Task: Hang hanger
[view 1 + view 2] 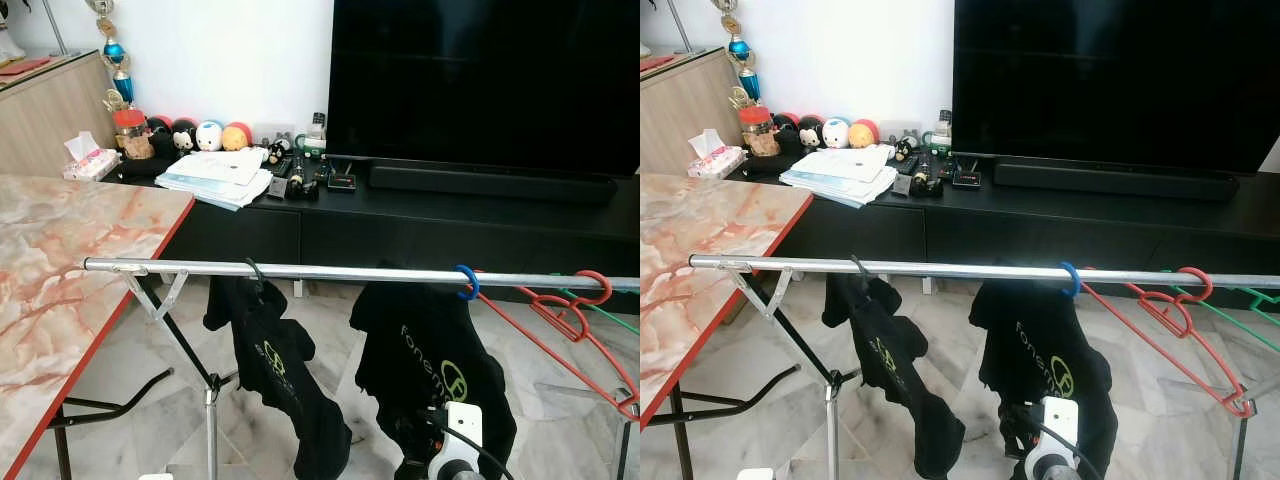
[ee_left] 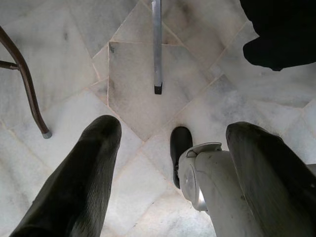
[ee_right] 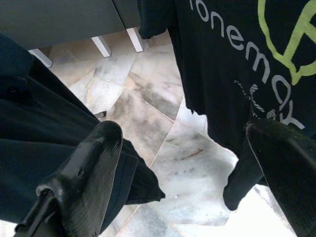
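Rail (image 1: 330, 271) spans scene; two black shirts (image 1: 430, 370) already hung, hooks over rail to carry weight. Red hanger (image 1: 570, 320) bare, far right on rail. I read both claws spread, empty: left gripper (image 2: 168, 163) over floor, right gripper (image 3: 187, 163) by shirts.

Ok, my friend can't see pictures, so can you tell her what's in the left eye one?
A silver clothes rail runs across a living room, with two black T-shirts hanging from it on a black hanger and a blue hanger. An empty red hanger hangs near the rail's right end. A marble-topped table stands on the left, and a big dark TV behind.
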### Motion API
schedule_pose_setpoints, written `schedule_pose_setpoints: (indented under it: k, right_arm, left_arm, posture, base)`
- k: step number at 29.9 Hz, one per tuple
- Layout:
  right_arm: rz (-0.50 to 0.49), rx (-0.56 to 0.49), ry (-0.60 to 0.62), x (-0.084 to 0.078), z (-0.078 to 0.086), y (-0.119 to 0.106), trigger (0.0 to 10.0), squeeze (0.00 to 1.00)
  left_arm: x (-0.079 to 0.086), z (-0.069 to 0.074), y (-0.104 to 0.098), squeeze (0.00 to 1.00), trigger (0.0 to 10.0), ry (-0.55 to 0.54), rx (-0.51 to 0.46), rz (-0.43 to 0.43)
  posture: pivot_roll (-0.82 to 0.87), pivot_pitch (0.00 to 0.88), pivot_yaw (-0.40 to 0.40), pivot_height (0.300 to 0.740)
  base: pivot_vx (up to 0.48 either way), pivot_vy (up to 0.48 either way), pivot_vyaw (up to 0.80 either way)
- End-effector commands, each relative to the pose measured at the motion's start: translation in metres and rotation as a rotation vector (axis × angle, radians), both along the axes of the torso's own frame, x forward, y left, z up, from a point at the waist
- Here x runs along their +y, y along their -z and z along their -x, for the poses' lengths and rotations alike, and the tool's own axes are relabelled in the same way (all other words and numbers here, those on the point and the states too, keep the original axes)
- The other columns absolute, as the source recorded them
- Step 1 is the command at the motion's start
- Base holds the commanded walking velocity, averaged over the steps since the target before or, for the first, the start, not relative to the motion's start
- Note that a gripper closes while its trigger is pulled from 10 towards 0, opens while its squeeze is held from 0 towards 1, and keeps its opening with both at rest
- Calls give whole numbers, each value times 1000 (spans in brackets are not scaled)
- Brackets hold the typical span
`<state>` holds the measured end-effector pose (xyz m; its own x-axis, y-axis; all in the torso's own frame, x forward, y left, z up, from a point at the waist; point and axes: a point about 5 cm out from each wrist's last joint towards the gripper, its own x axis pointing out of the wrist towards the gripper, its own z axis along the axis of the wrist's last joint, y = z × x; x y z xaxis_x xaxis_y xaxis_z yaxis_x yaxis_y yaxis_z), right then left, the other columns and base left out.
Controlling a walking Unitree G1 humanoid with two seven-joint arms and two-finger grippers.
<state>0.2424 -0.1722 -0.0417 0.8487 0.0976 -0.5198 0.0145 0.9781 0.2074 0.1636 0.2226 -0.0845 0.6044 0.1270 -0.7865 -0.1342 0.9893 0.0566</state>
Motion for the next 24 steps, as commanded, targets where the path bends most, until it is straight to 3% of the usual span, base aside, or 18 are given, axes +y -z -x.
schedule_pose_setpoints:
  k: [1,9,10,12,13,24]
  right_arm:
    - [5,1,-5,0,-1,-1,10000,0]
    - [5,1,-5,0,-1,-1,10000,0]
    - [10,20,-10,0,2,2,10000,0]
    - [91,-49,42,-21,-16,-15,10000,0]
    - [99,-58,49,-24,-18,-17,10000,0]
    - [102,-55,49,-24,-19,-17,10000,0]
  left_arm:
    - [0,4,2,0,10000,-12,7,5]
    - [0,4,2,0,10000,-12,7,5]
    - [0,4,2,0,10000,-12,7,6]
    - [7,-10,-7,0,10000,4,-43,-23]
    - [8,-11,-8,0,10000,6,-48,-27]
    - [8,-12,-8,0,10000,3,-52,-24]
  posture:
    - [69,0,-33,740]
    - [69,0,-33,740]
    - [0,0,0,740]
    - [85,0,-16,740]
    - [85,0,-16,740]
    - [87,0,-17,740]
  base:
    - [0,0,0]
    - [0,0,0]
    - [0,0,0]
    - [0,0,0]
    - [0,0,0]
    - [0,0,0]
